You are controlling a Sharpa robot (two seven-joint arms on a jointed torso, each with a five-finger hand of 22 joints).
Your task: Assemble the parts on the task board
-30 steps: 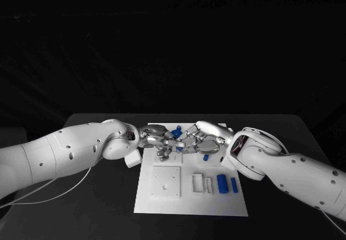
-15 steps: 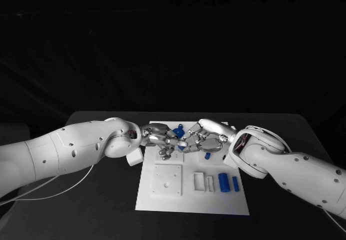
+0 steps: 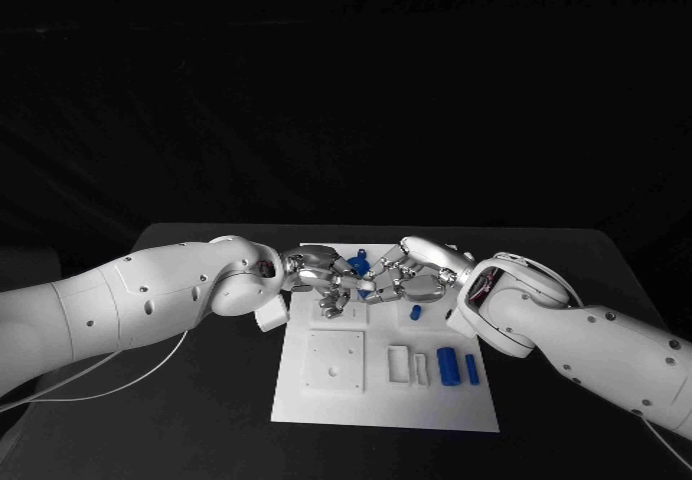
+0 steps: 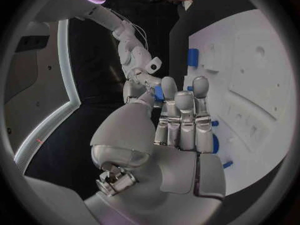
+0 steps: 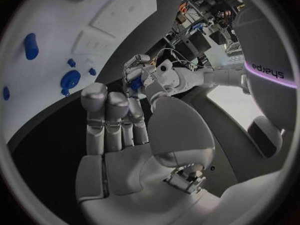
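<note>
Both hands meet fingertip to fingertip above the far half of the white task board (image 3: 335, 395). Between them is a small blue part (image 3: 358, 264). My left hand (image 3: 320, 276) pinches it at its fingertips, and in the left wrist view the blue part (image 4: 159, 92) sits between thumb and finger. My right hand (image 3: 413, 279) has its fingertips on the same blue part (image 5: 134, 84) from the other side. The part is held well above the board.
Two blue cylinders (image 3: 447, 366) (image 3: 470, 368) lie at the board's near right, beside white slotted pieces (image 3: 398, 362). A small blue piece (image 3: 415, 312) stands under my right hand, another (image 3: 356, 252) at the far edge. A white raised plate (image 3: 333, 364) sits near left.
The two hands have stayed about where they were, and so has the blue part between them.
</note>
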